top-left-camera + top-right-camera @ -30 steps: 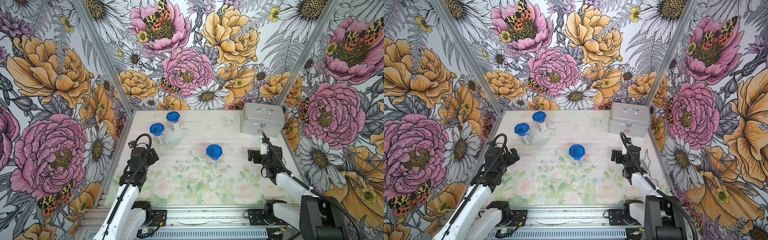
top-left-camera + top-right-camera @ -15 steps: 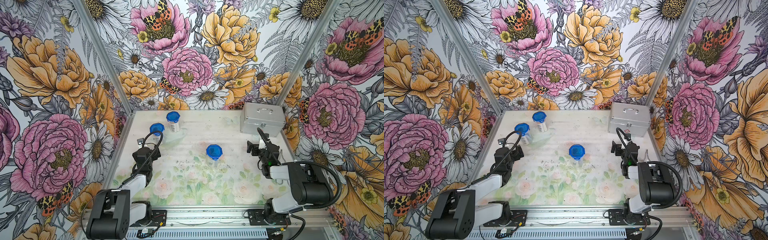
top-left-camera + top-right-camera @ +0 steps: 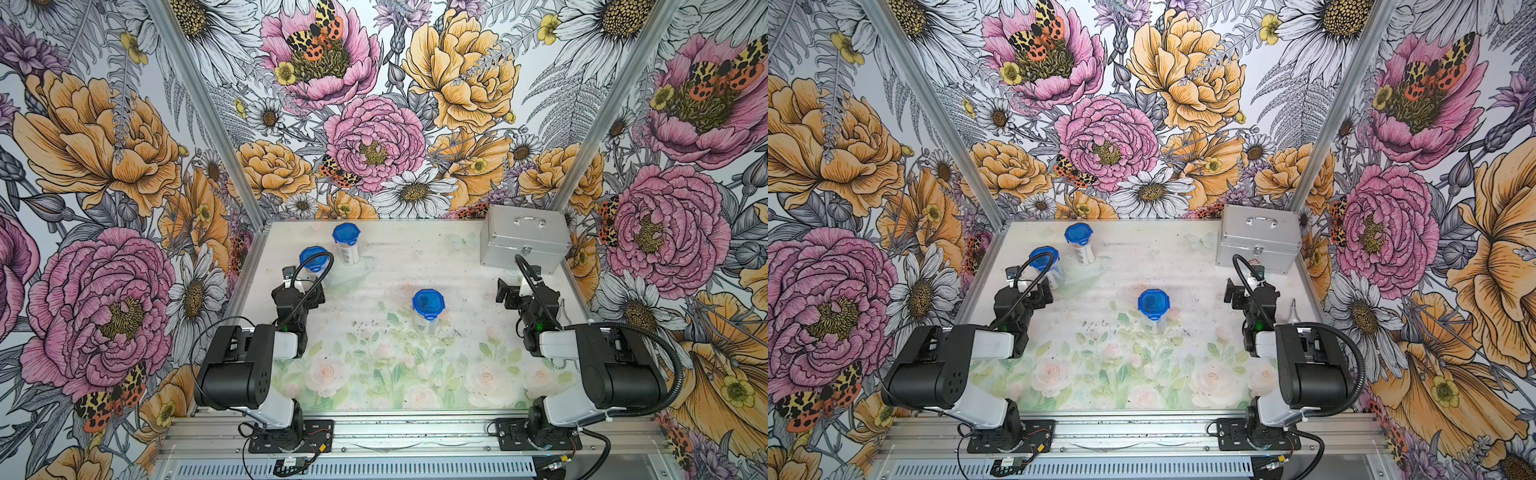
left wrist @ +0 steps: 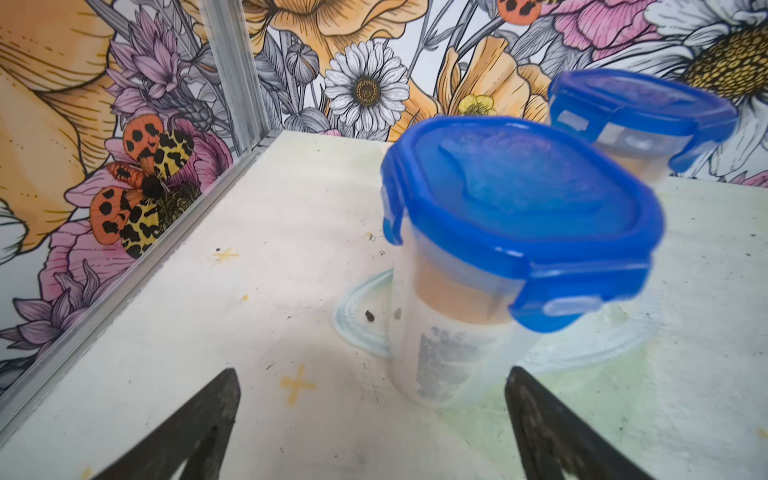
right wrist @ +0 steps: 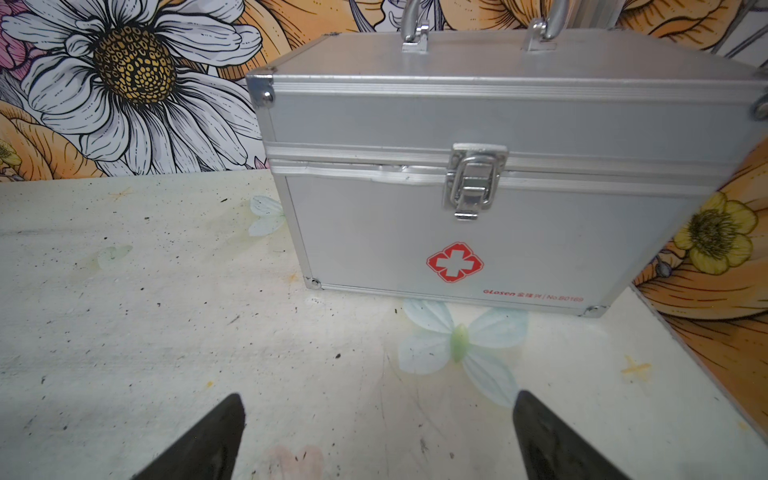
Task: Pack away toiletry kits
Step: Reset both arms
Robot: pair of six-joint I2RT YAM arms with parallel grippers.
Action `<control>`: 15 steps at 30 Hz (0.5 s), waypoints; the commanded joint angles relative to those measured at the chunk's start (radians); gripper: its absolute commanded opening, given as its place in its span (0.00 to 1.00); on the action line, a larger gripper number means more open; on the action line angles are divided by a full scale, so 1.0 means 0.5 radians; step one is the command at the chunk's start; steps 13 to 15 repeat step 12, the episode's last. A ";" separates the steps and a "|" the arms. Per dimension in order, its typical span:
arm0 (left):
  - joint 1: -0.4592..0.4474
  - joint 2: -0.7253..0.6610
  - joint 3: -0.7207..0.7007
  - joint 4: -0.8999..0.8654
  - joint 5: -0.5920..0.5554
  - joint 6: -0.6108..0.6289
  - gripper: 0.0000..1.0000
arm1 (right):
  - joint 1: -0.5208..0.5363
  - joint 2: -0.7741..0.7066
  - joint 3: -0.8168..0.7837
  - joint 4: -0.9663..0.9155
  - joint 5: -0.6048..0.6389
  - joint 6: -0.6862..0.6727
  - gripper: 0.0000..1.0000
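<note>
The left end effector [image 4: 372, 374] hangs with jaws wide apart and empty, aimed at the front kit [image 4: 519, 187] at ten o'clock on the tabletop [image 3: 424, 257]. The back kit [image 3: 347, 243] is just behind it at eleven. I'd guess the front one is its first pick. The centre kit [image 3: 428, 305] stands alone mid-tabletop. The right end effector [image 5: 378, 395], also spread and empty, faces the latched silver case [image 5: 478, 232] at one o'clock, likely to open it for packing.

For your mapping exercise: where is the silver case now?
In both top views, the silver case stands in the table's far right corner, just beyond the right gripper.
</note>
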 commanded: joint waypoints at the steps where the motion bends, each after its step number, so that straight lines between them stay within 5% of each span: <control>1: -0.009 -0.002 0.023 0.121 -0.028 0.045 0.99 | 0.016 0.015 0.049 0.029 0.028 0.004 1.00; 15: -0.005 -0.004 0.030 0.106 0.048 0.066 0.99 | 0.019 0.012 0.051 0.021 0.028 0.002 1.00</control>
